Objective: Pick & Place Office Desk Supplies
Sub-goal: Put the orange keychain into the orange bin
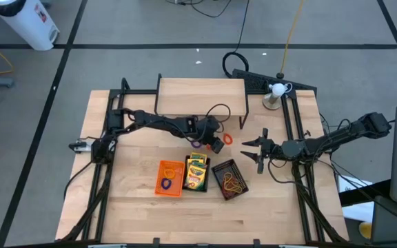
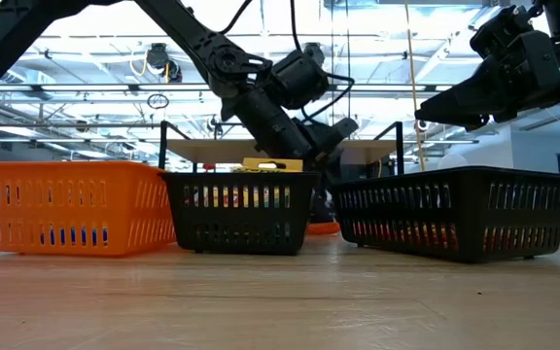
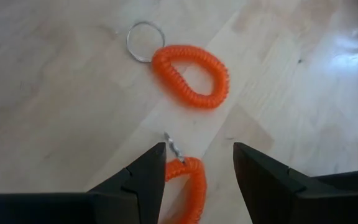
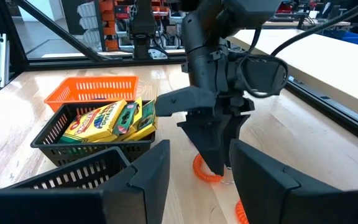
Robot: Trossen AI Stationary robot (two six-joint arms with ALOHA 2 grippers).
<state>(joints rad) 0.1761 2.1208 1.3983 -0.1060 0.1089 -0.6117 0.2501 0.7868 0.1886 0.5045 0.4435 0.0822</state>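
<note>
i am finding the orange tray (image 1: 169, 178) on the left holding loops, the middle black tray (image 1: 197, 172) holding the crayon boxes (image 1: 196, 170), and the right black tray (image 1: 230, 178) holding bands. my left claw (image 3: 197, 163) is hanging spread over two orange coil loops (image 3: 191, 74) on the bare table behind the trays. i am judging the risk as snagging the metal ring (image 3: 143, 41), or dragging both coils together. my right claw (image 1: 256, 153) is waiting spread, nearby to the right.
</note>
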